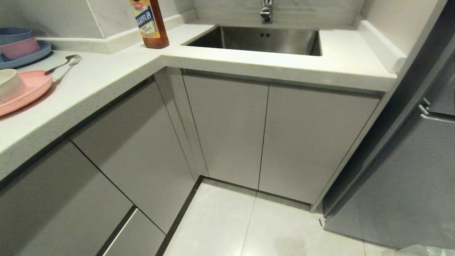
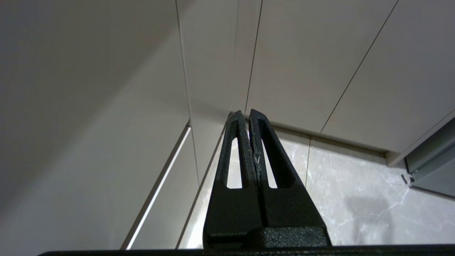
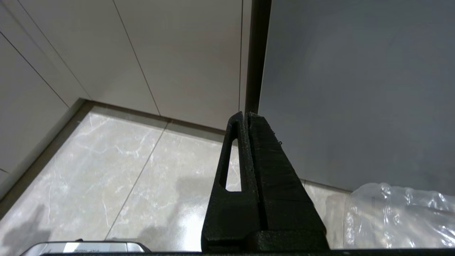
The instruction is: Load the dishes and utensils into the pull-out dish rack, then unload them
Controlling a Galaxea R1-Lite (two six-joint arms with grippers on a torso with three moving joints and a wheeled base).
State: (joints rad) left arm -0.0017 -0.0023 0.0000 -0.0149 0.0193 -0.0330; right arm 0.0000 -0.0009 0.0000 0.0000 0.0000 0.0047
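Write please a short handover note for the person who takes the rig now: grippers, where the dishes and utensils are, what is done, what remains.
Left gripper: shut, holds nothing, low before the grey cabinet fronts.
Right gripper: shut, holds nothing, low over the floor by the fridge.
Things: pink plate on the counter at far left, with the cream bowl on it. A metal utensil lies beside the plate. Chopsticks not in view.
Done: nothing visible. All fronts are closed, and no dish rack is pulled out.
Left: open the rack, load dishes and utensils, then unload them.
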